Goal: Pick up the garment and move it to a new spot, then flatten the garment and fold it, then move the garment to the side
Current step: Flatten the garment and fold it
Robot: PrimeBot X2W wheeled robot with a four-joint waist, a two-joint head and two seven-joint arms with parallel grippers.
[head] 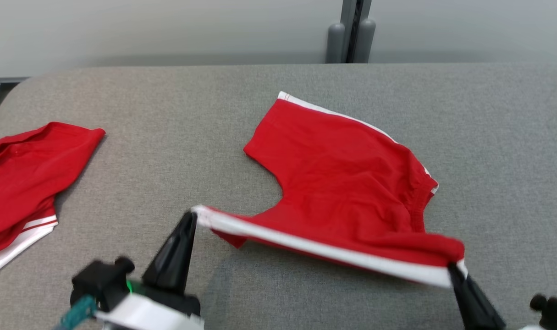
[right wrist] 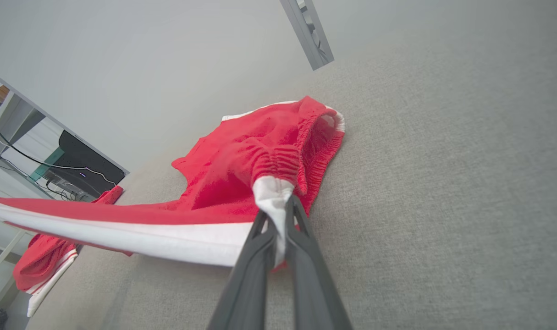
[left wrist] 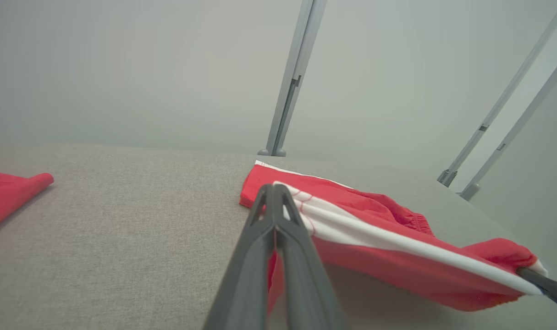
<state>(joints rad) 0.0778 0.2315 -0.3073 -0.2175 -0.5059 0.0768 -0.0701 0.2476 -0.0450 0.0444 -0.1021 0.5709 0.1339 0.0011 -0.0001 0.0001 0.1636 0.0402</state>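
Clamped on white-striped edge of red fabric shorts (head: 347,178) with left claw (head: 192,220) and right claw (head: 453,268). Stretched taut between them, likely for flattening on grey fabric counter (head: 168,151)

The other red garment (head: 17,183) runs off the head view's left edge; the right gripper (head: 454,269) is cropped below.

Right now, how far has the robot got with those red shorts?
Picked up already: the left gripper and right gripper each pinch an end of the red shorts along their white stripe, raised taut while the rest lies on the grey table. Flattening seems under way; folding and moving aside remain.
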